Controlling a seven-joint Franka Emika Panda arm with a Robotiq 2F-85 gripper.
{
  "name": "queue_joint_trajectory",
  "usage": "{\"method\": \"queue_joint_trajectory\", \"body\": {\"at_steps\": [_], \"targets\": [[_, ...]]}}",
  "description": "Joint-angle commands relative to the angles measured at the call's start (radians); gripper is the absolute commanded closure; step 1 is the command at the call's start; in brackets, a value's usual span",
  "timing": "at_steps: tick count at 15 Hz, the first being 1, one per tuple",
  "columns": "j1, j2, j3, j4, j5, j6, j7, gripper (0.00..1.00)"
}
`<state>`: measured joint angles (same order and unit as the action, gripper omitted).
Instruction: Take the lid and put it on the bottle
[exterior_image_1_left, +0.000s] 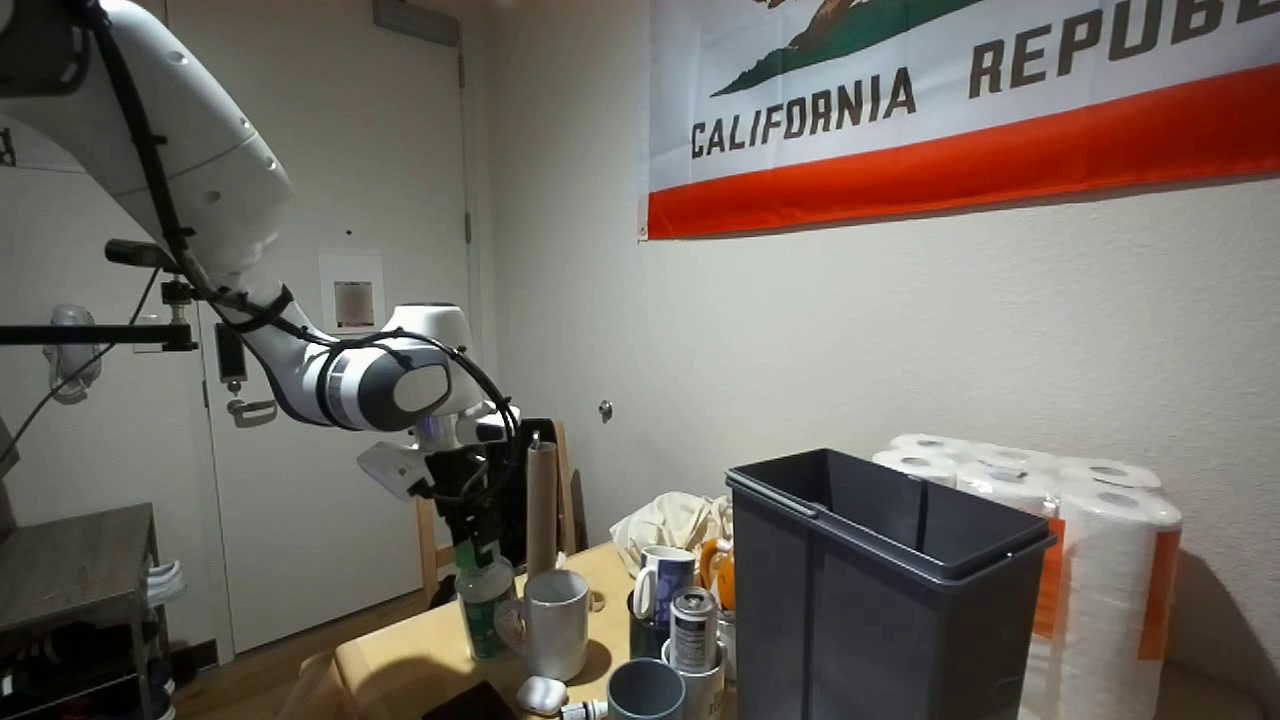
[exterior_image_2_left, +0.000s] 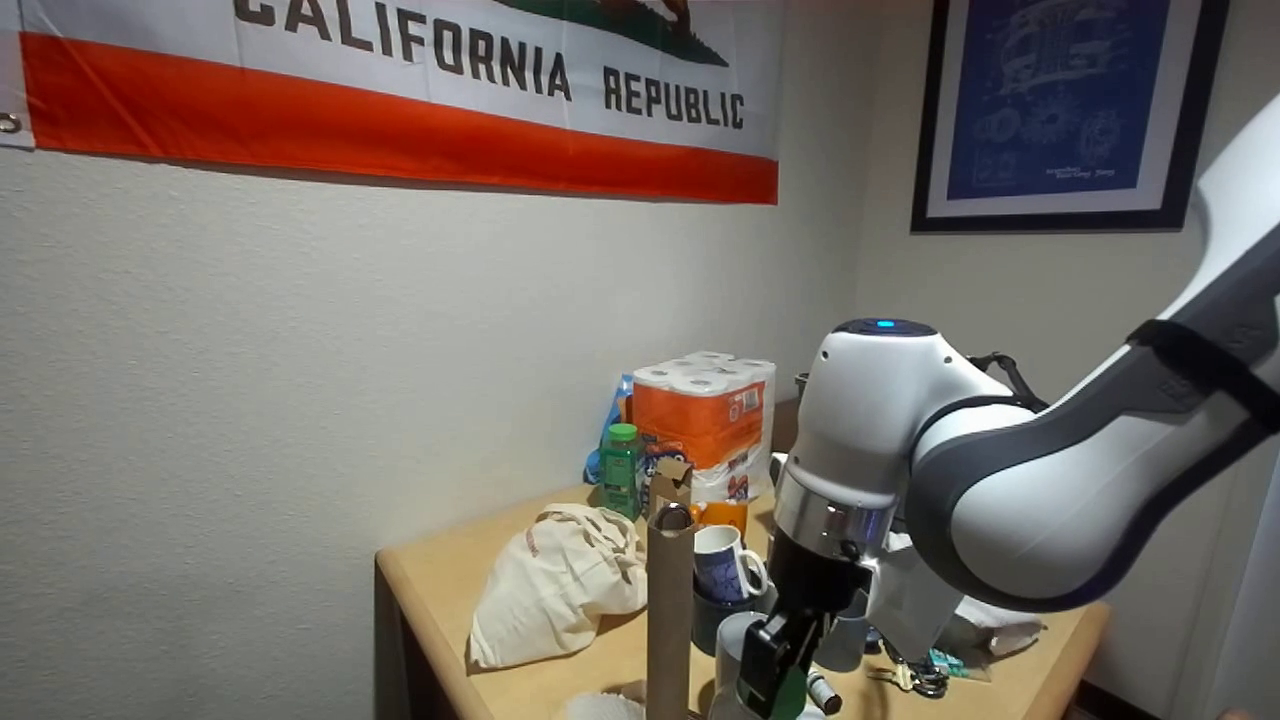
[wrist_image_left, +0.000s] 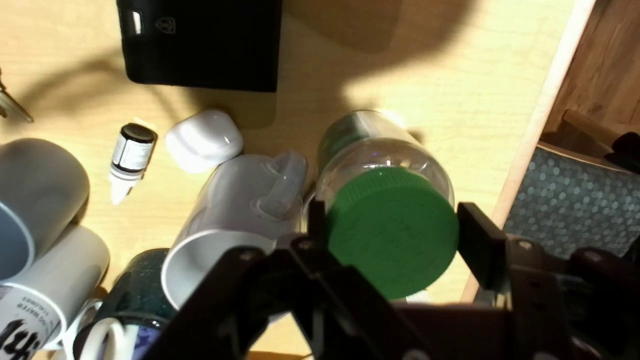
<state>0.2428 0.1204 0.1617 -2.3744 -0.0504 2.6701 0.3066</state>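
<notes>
The lid is a green ribbed round cap (wrist_image_left: 395, 240); it also shows in both exterior views (exterior_image_1_left: 465, 556) (exterior_image_2_left: 793, 694). My gripper (wrist_image_left: 392, 215) has its two black fingers against opposite sides of the lid. In the exterior views the gripper (exterior_image_1_left: 482, 540) (exterior_image_2_left: 772, 668) points down over the bottle. The bottle (exterior_image_1_left: 487, 612) is clear with a green label and stands upright near the table edge. In the wrist view the bottle (wrist_image_left: 382, 150) shows behind the lid, which hides its mouth. The lid is at the bottle's top; I cannot tell whether it is seated.
A light mug (exterior_image_1_left: 557, 625) stands close beside the bottle, its handle toward it. A tall cardboard tube (exterior_image_2_left: 668, 615) stands near the gripper. More mugs, a can (exterior_image_1_left: 693, 630) and the dark grey bin (exterior_image_1_left: 890, 610) stand further along. A black wallet (wrist_image_left: 202, 45) lies on the table.
</notes>
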Motion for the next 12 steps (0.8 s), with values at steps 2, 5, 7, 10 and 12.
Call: {"method": "queue_joint_trajectory", "body": {"at_steps": [2, 5, 7, 10, 12], "targets": [[-0.011, -0.022, 0.007, -0.028, 0.047, 0.051, -0.010, 0.59], [-0.013, -0.025, 0.008, -0.026, 0.069, 0.061, -0.019, 0.59], [-0.009, -0.022, 0.010, -0.032, 0.068, 0.069, -0.011, 0.59], [-0.011, -0.019, 0.013, -0.030, 0.077, 0.061, -0.021, 0.59], [-0.011, -0.017, 0.016, -0.029, 0.085, 0.061, -0.023, 0.59]]}}
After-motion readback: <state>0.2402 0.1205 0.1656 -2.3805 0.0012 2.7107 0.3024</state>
